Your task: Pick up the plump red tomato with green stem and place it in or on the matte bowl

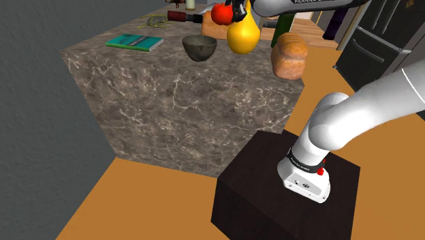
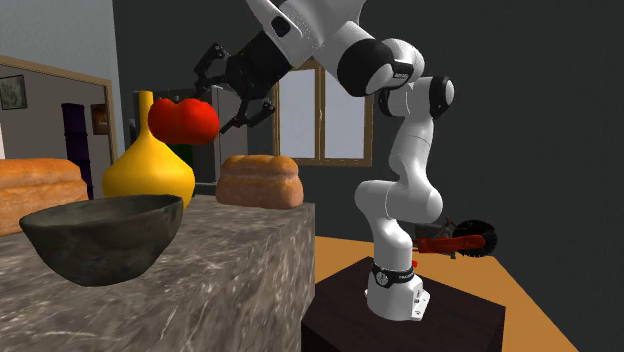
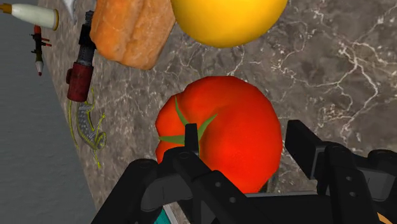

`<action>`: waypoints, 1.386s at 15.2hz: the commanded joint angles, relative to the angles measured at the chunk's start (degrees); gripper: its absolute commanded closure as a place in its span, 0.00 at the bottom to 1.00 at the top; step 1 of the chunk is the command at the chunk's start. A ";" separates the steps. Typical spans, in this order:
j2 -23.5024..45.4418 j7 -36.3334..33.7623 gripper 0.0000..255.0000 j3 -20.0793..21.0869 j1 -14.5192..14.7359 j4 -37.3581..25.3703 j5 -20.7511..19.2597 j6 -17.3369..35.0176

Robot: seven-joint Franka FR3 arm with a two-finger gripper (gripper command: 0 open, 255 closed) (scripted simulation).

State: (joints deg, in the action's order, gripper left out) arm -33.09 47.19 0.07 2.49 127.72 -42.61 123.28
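A plump red tomato (image 2: 183,118) with a green stem hangs in the air above the marble counter (image 1: 184,102), and my black gripper (image 2: 218,98) is open near it. In the wrist view the tomato (image 3: 222,137) sits beyond the two open fingers (image 3: 312,149), stem side towards one of them. In the shoulder view the tomato (image 1: 221,12) and gripper (image 1: 238,9) are at the counter's far side. The dark matte bowl (image 1: 199,48) stands upright and empty on the counter, nearer than the tomato; in the second exterior view the bowl (image 2: 100,235) is low at the left.
A yellow gourd-shaped vase (image 1: 242,34) stands right beside the tomato. One bread loaf (image 1: 289,54) lies near the counter's right edge, another (image 3: 130,28) behind the vase. A teal book (image 1: 134,42) lies at the left. A dark red bottle (image 3: 79,70) lies further back.
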 commanded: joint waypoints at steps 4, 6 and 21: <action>11.26 -2.49 1.00 2.27 -0.17 -10.17 -0.32 -0.41; 15.81 -3.14 1.00 3.01 -0.20 -14.70 -0.55 -0.91; 20.19 -10.62 1.00 3.59 -0.96 -10.42 -5.02 5.26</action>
State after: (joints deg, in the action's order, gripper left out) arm -12.97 37.08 3.69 1.63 116.76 -47.28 128.01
